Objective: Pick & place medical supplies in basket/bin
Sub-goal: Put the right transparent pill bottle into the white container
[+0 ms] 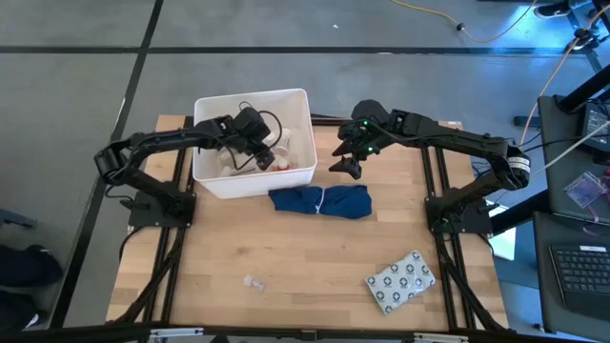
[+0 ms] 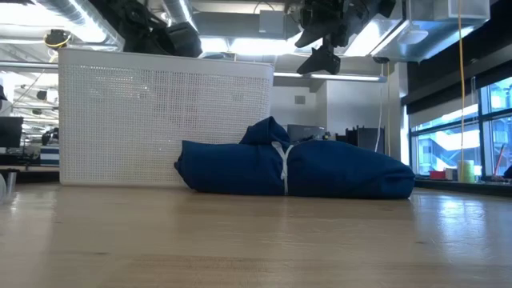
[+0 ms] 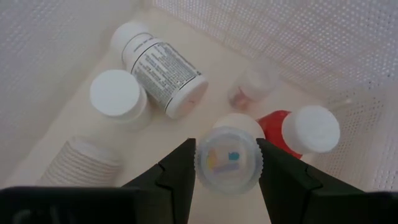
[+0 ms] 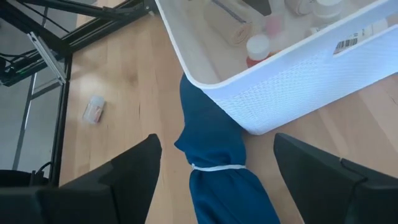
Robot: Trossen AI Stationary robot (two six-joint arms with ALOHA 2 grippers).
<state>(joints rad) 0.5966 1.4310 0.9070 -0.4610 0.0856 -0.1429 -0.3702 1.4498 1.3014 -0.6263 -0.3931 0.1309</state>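
White plastic walls of the basket surround the left tool, which hangs inside it pinching a small clear vial by its sides; it looks light, rigid and slick, so a mid-body hold suits it. Bottles lie beneath. The right tool hovers spread above the tabletop, beside the blue cloth. What the vial holds is hard to make out.
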